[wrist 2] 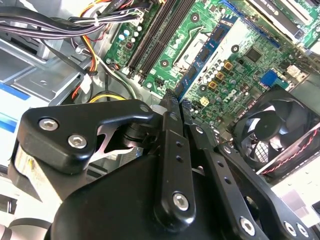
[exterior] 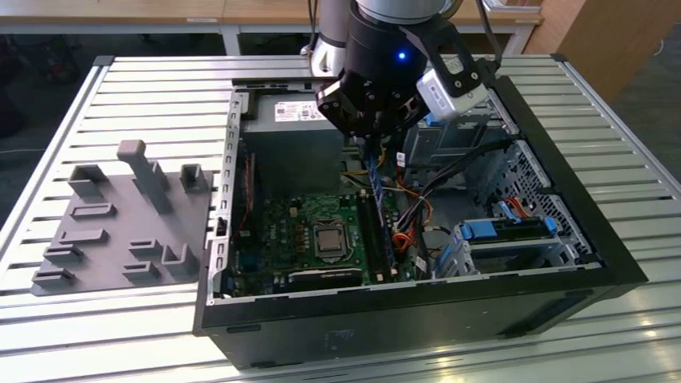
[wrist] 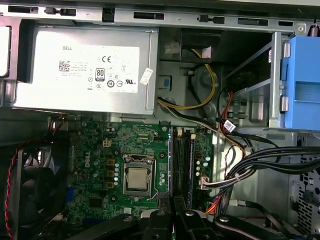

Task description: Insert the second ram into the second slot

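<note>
Second ram (wrist 2: 202, 57) sits clamped in gripper (wrist 2: 178, 105) above motherboard (wrist 2: 250, 75).

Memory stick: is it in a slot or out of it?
Out. The gripper holds the memory stick in its jaws, clear of the slots on the motherboard.

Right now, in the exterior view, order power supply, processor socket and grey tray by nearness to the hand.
1. Power supply, beside the hand.
2. Processor socket, on the motherboard.
3. Grey tray, outside the case, exterior view's left.
</note>
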Robot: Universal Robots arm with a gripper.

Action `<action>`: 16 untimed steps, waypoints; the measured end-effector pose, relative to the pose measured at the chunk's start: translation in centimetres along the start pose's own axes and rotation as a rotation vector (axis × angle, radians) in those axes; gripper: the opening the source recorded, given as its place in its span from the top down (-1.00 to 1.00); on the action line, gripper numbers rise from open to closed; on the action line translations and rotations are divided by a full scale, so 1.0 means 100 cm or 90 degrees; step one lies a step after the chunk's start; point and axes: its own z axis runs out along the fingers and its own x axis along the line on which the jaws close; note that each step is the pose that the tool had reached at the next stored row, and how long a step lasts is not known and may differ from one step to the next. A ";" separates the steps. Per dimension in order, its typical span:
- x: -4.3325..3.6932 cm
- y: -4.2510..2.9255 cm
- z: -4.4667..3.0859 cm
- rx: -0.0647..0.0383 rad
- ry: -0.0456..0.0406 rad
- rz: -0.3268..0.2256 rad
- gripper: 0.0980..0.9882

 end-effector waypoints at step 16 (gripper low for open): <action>0.0000 -0.0001 0.0039 0.000 0.0000 0.000 0.91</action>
